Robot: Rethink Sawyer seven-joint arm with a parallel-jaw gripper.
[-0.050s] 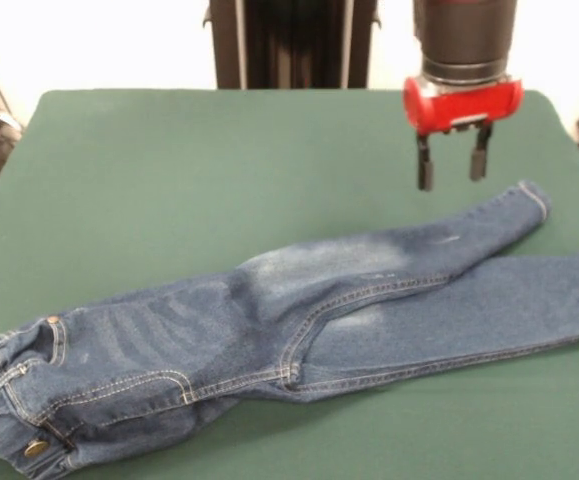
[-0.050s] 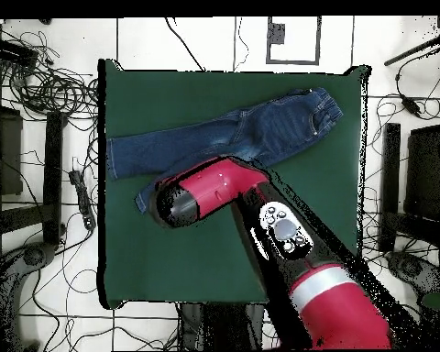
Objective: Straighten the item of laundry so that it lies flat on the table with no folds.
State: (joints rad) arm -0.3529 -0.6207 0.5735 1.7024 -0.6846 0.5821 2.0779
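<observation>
Front view shows the jeans [image 1: 299,335] lying stretched across the near half of the table [image 1: 189,170], waistband and brass button at the near left corner, legs running toward the right edge. One leg crosses over the other: the upper leg angles away, its cuff lying on the felt, while the lower leg runs off the picture's right side. Faded whitish patches mark the thighs where the legs overlap. Above the upper cuff hangs the gripper [image 1: 452,164], its two dark fingers [image 1: 424,165] parted and empty, clear of the denim. Overhead view places the jeans [image 2: 228,133] along the table's [image 2: 169,266] edge farthest from the robot's base, with the red arm [image 2: 260,211] reaching over the middle.
</observation>
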